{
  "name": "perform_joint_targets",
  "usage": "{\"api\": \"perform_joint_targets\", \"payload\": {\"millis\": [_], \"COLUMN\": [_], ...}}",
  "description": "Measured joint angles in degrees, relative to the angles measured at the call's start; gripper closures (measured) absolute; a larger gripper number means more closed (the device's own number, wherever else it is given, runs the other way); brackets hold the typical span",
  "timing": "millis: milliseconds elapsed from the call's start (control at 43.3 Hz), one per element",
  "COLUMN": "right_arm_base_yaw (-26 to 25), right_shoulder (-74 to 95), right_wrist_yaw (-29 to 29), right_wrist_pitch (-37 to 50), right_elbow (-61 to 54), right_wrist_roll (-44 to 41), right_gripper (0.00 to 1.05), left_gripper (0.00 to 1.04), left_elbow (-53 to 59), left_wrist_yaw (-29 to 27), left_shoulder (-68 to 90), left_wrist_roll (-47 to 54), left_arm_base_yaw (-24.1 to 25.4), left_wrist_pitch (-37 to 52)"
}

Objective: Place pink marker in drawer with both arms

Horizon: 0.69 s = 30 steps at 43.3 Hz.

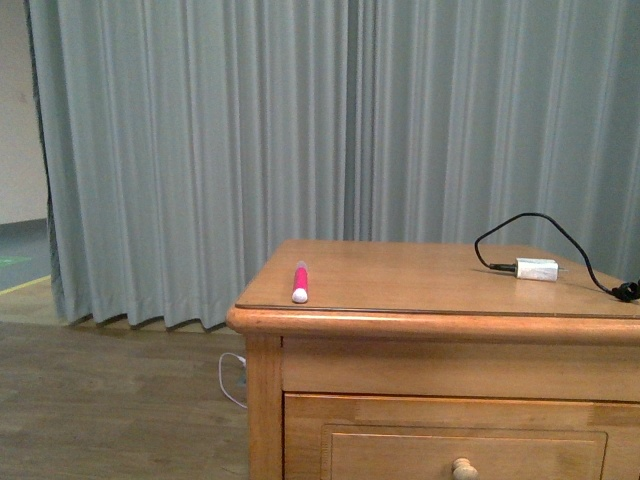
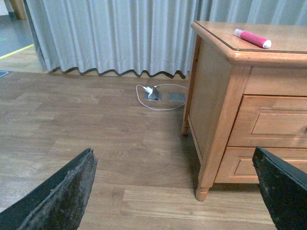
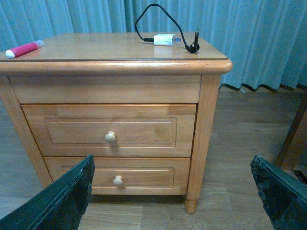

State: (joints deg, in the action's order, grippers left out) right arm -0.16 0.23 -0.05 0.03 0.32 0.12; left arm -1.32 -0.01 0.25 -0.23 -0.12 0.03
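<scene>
The pink marker (image 1: 300, 283) is found on the counter (image 1: 400, 275), close to its front edge and on the 9 o'clock side as seen from the front. It lies well apart from the white charger (image 1: 537, 269) and its black cable (image 1: 535, 215), which are at the 3 o'clock side. The marker's long axis runs almost along the 12-to-6 line, with the white cap at the 6 o'clock end, toward the robot. Both sets of jaws are spread wide with nothing held between them. Both are kept low, below the level of the counter top and well short of the cabinet. In the left wrist view the cabinet's left flank and the marker (image 2: 252, 38) above it are seen, so the left jaws are judged the nearer pair for the pick. A grasp across the barrel would be made by closing along the 9-to-3 line. The drawer (image 3: 110, 130) is shut, and its round knob (image 3: 111, 137) is faced squarely in the right wrist view. The right jaws are therefore judged better placed for the pull. A lower drawer (image 3: 118, 176) is also shut beneath it.
</scene>
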Motion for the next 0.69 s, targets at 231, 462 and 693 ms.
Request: {"api": "perform_joint_targets", "payload": {"millis": [231,462,693], "right_arm_base_yaw": [0.0,0.0,0.0], "right_shoulder": [0.0,0.0,0.0], "right_wrist_yaw": [0.0,0.0,0.0], "right_wrist_pitch": [0.0,0.0,0.0], "right_elbow": [0.0,0.0,0.0], "right_wrist_roll": [0.0,0.0,0.0], "right_gripper": [0.08,0.08,0.08], "left_gripper": [0.06,0.06,0.06], "left_elbow": [0.0,0.0,0.0], "left_wrist_yaw": [0.0,0.0,0.0], "left_shoulder": [0.0,0.0,0.0], "left_wrist_roll": [0.0,0.0,0.0], "left_arm_base_yaw": [0.0,0.0,0.0], "left_wrist_pitch": [0.0,0.0,0.0]}}
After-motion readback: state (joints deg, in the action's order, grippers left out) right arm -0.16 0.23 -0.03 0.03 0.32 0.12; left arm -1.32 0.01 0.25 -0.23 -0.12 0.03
